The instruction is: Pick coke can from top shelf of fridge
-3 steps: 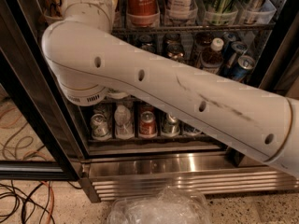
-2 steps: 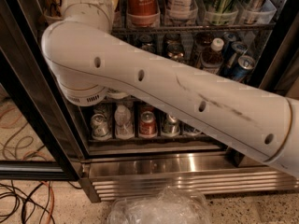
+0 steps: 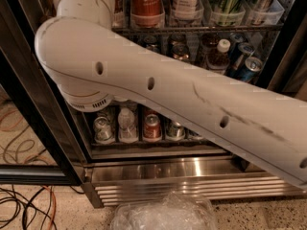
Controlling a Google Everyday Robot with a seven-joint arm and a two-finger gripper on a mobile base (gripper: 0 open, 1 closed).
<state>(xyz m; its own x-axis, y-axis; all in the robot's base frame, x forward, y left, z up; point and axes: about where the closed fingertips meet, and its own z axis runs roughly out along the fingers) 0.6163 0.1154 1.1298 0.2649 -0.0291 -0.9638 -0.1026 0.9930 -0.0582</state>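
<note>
A: Any change over the last second?
B: Yes. The white jointed robot arm (image 3: 158, 90) lies across the view but has shifted a little, and its wrist segment (image 3: 81, 1) still rises past the top edge at left.
A: Gripper?
B: The gripper is out of view, above that edge. I cannot tell how the jaws stand.
A: Target?
B: The tall slim red coke can (image 3: 146, 4) stands upright on the dark wire top shelf (image 3: 201, 28) of the black-framed, steel-based fridge (image 3: 163, 170), just right of the wrist. It has not moved.
A: Meaning?
B: Judgement: the arm is still moving. The gripper has begun to rise, and the grasp is unconfirmed.
</note>
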